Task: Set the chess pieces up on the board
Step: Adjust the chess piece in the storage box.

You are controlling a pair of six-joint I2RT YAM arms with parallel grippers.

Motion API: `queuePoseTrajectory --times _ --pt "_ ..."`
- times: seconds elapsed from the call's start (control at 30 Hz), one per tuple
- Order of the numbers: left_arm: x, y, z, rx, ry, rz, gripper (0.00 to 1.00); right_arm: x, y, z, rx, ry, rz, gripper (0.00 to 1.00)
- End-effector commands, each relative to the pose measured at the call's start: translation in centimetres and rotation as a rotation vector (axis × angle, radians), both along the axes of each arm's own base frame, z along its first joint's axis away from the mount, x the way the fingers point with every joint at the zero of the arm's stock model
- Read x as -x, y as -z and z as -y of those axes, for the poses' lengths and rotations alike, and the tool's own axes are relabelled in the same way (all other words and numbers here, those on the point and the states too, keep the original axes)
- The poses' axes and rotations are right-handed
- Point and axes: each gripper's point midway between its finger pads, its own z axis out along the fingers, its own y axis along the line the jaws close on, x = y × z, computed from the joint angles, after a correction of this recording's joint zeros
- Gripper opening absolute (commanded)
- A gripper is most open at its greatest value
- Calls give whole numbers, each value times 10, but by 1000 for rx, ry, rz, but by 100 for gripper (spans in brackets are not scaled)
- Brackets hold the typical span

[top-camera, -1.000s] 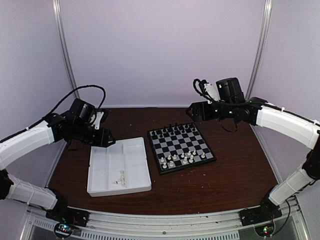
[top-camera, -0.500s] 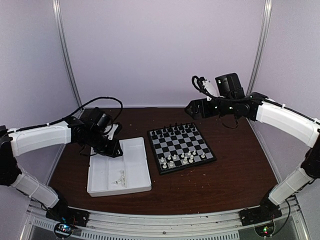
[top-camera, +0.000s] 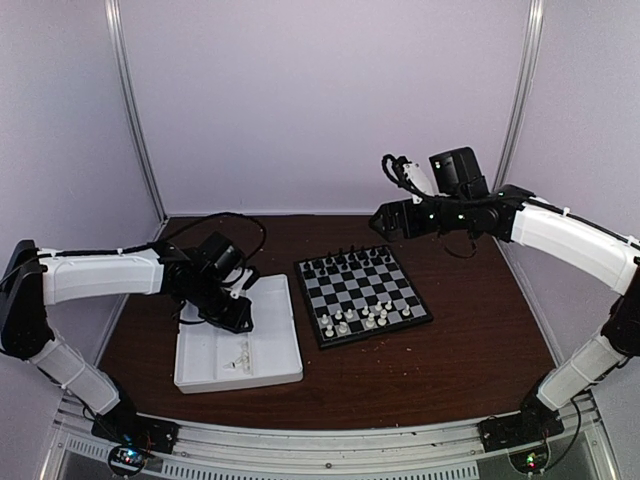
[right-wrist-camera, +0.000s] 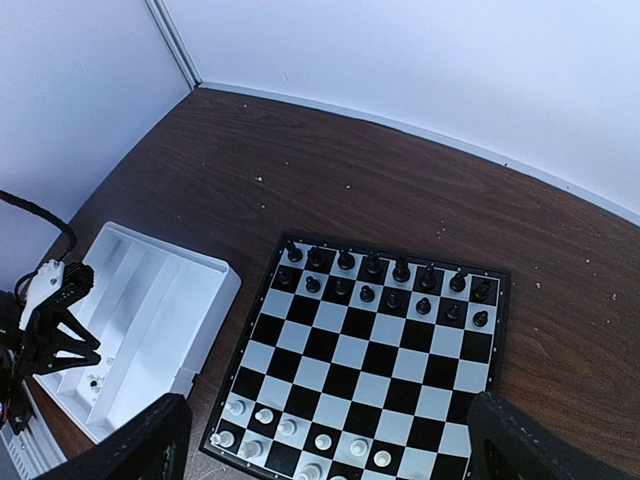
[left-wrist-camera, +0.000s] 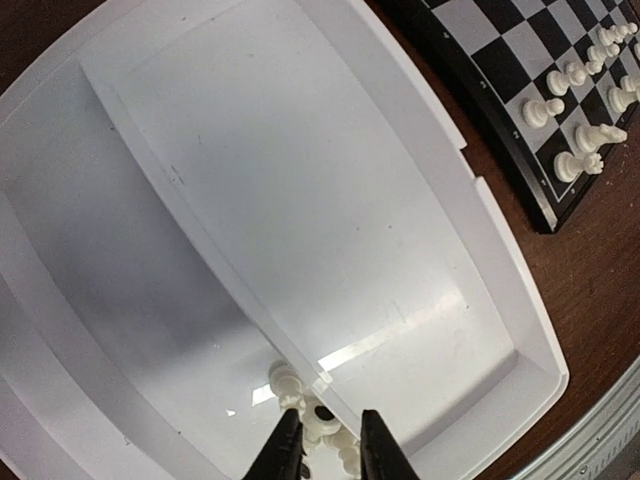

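The step in hand looks like fetching one more of the white pieces [left-wrist-camera: 288, 378] from the tray [top-camera: 270, 300], which sits on the surface [top-camera: 460, 350] just left of the board [top-camera: 362, 293]. A small heap of them lies at the tray's near end, tumbled together and touching, hard against a divider rib. Others stand on the board's near rows, with the black pieces [top-camera: 350, 262] along its far rows. The left hand [left-wrist-camera: 322, 440] hangs over the tray with its fingers drawn close, only a narrow gap between them. The heap shows through that gap, but I cannot tell whether a piece is pinched or merely lined up beyond the tips. To do this well, single out a piece at the heap's edge, not its middle, so the fingers straddle one body and not two. Keep both tips on the same side of the rib, or one finger will ride up on it and the pinch will slip. Come straight down, close gently across the piece's waist, and lift clear of the tray wall before swinging over. The right hand [right-wrist-camera: 330, 420] hovers high over the board's far side, jaws spread wide and holding nothing. That leaves the near rows free, where the piece must go down without nudging its neighbours.
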Motion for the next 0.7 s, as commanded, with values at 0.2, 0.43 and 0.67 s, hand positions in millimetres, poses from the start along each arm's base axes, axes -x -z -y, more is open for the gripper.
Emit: queuePoseTrajectory --times 0.2,0.43,0.67 --pt "8 16 -23 -78 -71 -8 22 8 -7 4 -32 -11 13 100" --pt "11 29 -23 -103 -46 -32 22 10 -7 8 -31 3 22 100" --pt "7 37 -20 -115 -33 -38 25 10 -7 9 -24 7 23 100"
